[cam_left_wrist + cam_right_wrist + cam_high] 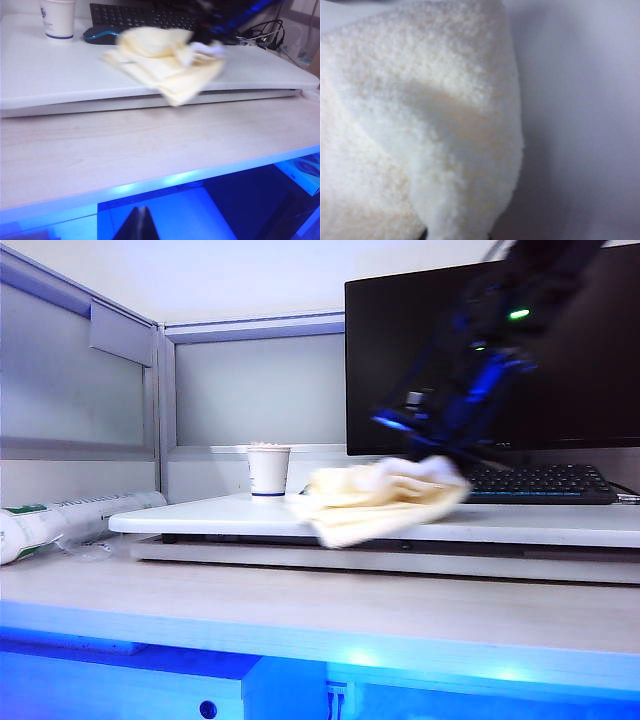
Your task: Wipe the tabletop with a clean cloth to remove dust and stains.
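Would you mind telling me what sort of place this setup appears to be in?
Probably an office cubicle desk: a monitor and keyboard sit on the white tabletop, grey partition panels enclose it, and a paper cup stands nearby.

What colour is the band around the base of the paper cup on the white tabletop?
Dark blue, on the white paper cup; the left wrist view shows it best.

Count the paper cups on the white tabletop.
1. A single paper cup stands on the tabletop near its left end, left of the cloth. The cloth may hide others.
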Available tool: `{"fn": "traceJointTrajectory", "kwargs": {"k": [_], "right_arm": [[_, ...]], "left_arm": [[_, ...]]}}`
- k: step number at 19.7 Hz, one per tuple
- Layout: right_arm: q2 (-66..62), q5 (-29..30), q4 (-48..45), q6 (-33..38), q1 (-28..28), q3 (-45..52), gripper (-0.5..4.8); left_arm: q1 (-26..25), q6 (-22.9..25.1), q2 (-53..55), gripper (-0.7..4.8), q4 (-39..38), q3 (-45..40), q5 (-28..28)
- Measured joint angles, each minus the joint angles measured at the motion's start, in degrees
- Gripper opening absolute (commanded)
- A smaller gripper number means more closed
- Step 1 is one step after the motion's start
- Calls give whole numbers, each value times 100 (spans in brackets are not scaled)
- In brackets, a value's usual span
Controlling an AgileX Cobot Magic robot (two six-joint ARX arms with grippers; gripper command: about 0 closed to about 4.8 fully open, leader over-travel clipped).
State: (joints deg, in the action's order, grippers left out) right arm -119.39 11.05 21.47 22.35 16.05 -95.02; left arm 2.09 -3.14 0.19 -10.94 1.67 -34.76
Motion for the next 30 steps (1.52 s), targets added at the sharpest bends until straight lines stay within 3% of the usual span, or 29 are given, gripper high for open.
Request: {"fn": "traceJointTrajectory", "kwargs": {"k": [8,12,18,30], "right_arm": [[-1344,146,330,319,922,-2164,-4],[-1676,221,358,560,1086,-2457,-4],[-1698,79,682,485,1027,-2500,-4],[-1360,-188,1827,44,273,-2514,-4]], "left_arm": [[0,-20,0,-6,0,0,0],[0,-22,0,-6,0,0,0],[0,-22,-2,-6,0,0,0],[0,-35,0,-6,0,0,0]]}}
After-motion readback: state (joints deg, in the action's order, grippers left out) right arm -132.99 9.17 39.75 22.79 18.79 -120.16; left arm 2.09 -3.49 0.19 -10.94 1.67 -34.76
